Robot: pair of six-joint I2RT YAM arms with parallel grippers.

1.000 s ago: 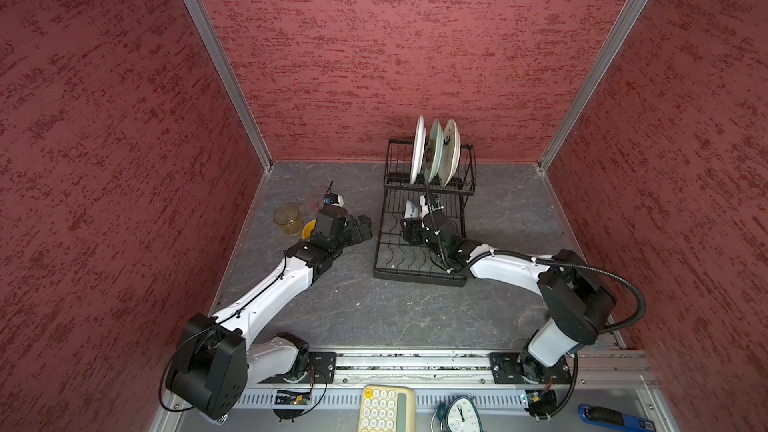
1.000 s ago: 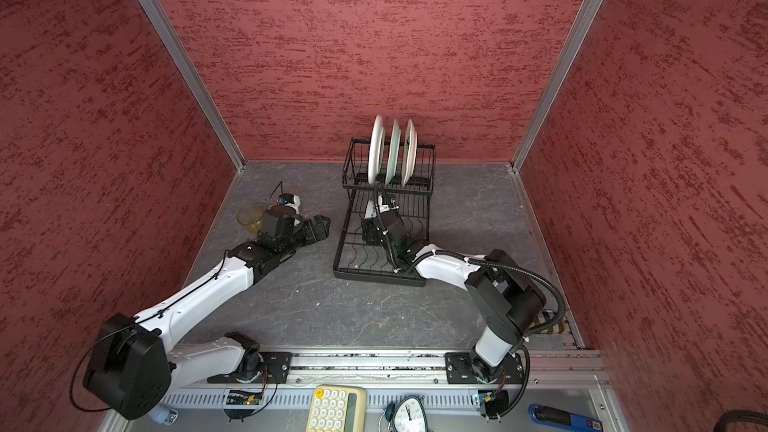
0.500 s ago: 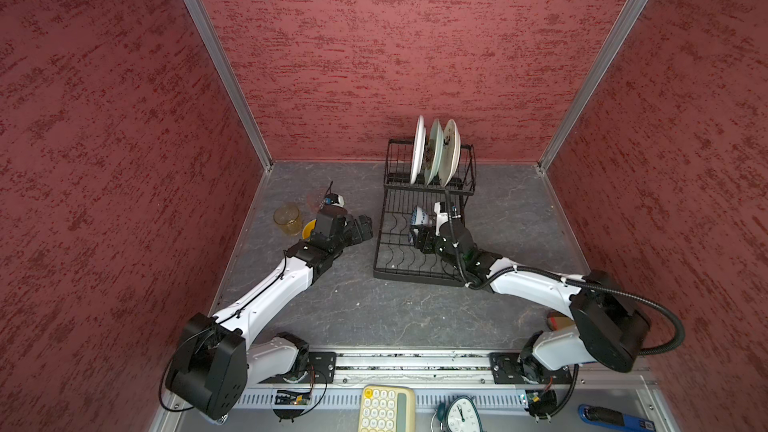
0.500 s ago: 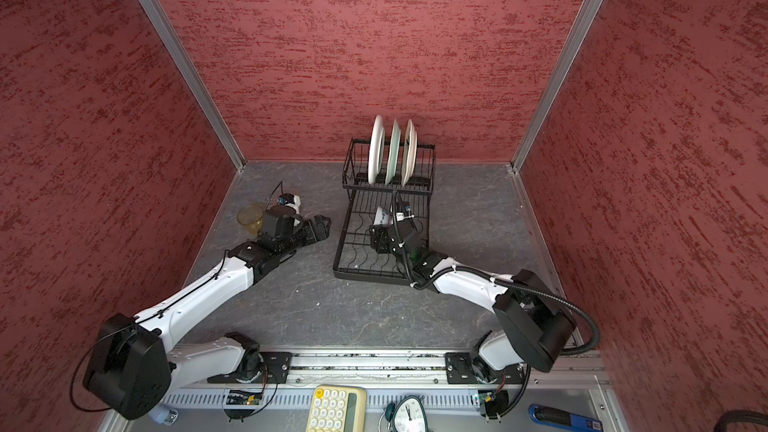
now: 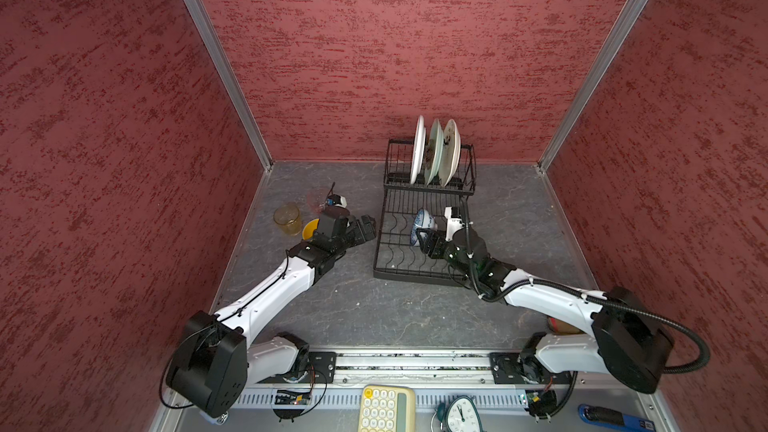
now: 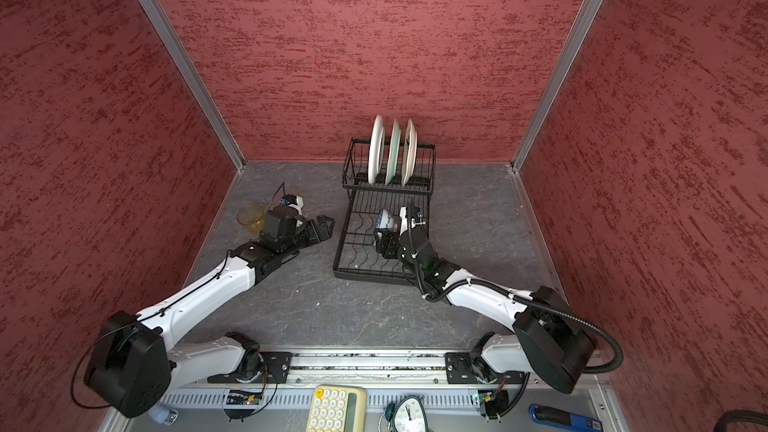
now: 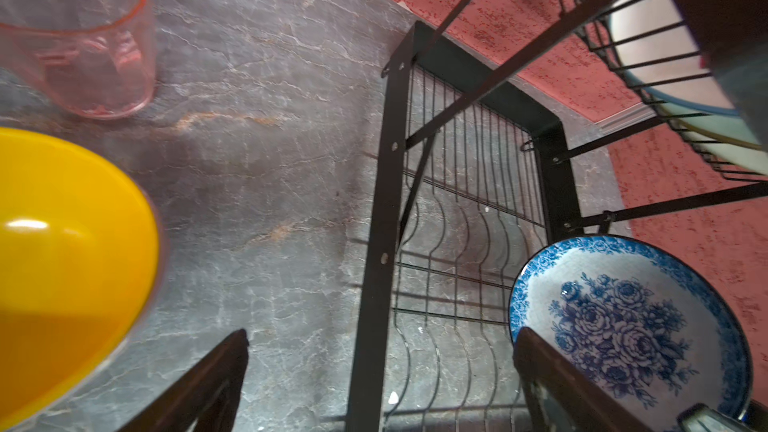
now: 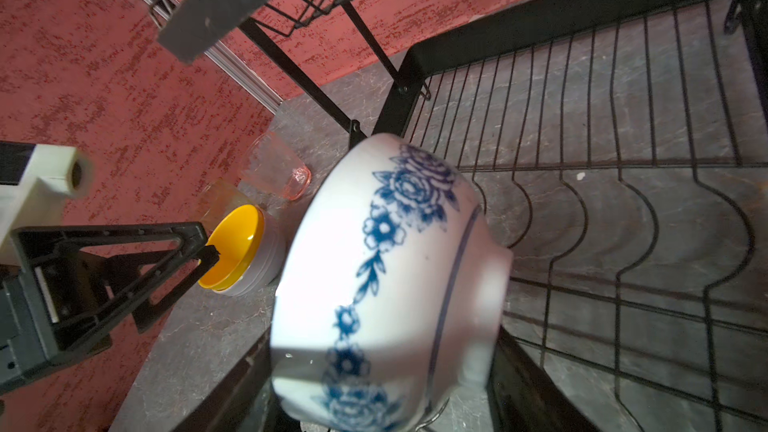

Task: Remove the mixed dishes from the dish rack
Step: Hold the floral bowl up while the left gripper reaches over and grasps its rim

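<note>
Our right gripper [image 5: 424,238] clamps the tilted bowl [image 5: 422,222] over the rack [image 5: 379,238]; our left gripper [image 5: 368,225], at the rack's 9 o'clock, gapes wide, empty.

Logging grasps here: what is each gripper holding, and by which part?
Right gripper holds the blue-white floral bowl tipped sideways, its jaws spanning it from mouth side to foot side. Left gripper is open, empty.
</note>
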